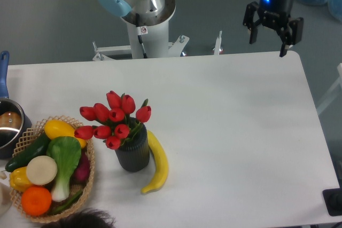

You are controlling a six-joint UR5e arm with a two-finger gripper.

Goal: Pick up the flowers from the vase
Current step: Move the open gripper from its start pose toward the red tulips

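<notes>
Above far right surface point(230, 110) edge: end effector point(268, 44) spread, holding nothing; flowers point(113, 119) upright in vase point(133, 154), well apart.

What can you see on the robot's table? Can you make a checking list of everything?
Surface: white table, bare on its right half.
Job's things: flowers, red tulips, standing in the dark ribbed vase, upright near the front left.
Clutter: banana lying against the vase's right side; wicker basket of vegetables and fruit at the left; metal pot with a blue handle at the left edge.
Gripper: gripper open, empty, above the far right edge, far from the flowers.
Cables: nothing seen.
Surroundings: robot base behind the table; grey floor; dark hair at the bottom edge.
</notes>
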